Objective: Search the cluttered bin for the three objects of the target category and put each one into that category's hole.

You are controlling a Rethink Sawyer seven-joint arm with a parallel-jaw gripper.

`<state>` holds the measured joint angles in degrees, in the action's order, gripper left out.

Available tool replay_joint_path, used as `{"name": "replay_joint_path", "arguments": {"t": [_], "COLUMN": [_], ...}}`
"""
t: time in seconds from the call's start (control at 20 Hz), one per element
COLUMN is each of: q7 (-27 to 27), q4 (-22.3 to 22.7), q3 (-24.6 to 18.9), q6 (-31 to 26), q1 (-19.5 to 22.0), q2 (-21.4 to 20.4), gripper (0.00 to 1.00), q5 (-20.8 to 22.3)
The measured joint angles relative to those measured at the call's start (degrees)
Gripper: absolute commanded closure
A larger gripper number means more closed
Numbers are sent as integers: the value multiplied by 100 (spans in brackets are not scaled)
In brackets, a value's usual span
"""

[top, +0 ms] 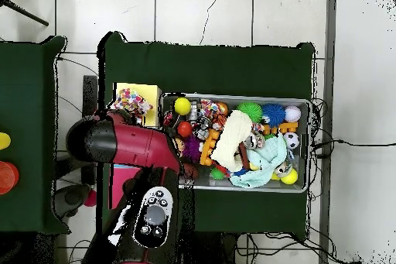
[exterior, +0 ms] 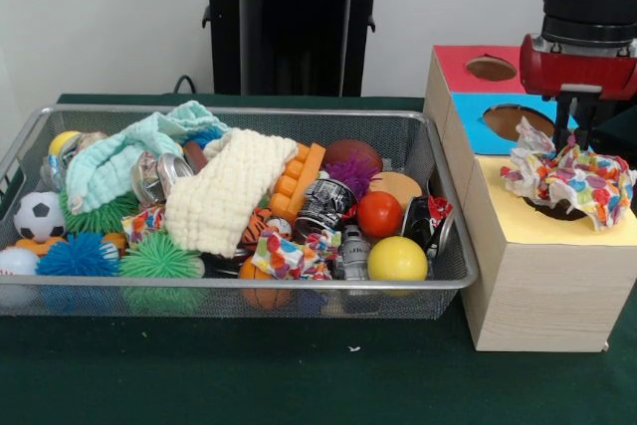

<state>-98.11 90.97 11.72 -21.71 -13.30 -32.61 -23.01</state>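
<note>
My gripper (exterior: 577, 141) hangs at the right, open, just above a confetti-print cloth (exterior: 569, 178) that lies spread over the hole in the yellow-topped wooden box (exterior: 542, 231). That cloth also shows in the overhead view (top: 131, 104). The wire-mesh bin (exterior: 239, 112) sits left of the boxes, full of clutter. A second confetti cloth (exterior: 289, 256) lies at the bin's front middle. A third confetti cloth (exterior: 142, 221) peeks out at the left beside a green spiky ball (exterior: 159, 258). In the overhead view my arm (top: 131, 149) covers the gripper.
A red-topped hole (exterior: 492, 68) and a blue-topped hole (exterior: 510, 121) lie behind the yellow one. In the bin lie a cream waffle-knit cloth (exterior: 224, 191), a mint-green towel (exterior: 124, 156), balls, cans and orange blocks (exterior: 299, 181).
</note>
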Motion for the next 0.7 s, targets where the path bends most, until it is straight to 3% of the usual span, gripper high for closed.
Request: {"name": "replay_joint_path", "arguments": {"t": [0.35,0.4,0.7], "q7": [0,0,0], "q4": [-1,0,-1], "q3": [5,5,26], "q6": [0,0,0], "q1": [-1,-1,-9], "q2": [5,11,38], "gripper": [100,0,0], "q5": [0,1,0]}}
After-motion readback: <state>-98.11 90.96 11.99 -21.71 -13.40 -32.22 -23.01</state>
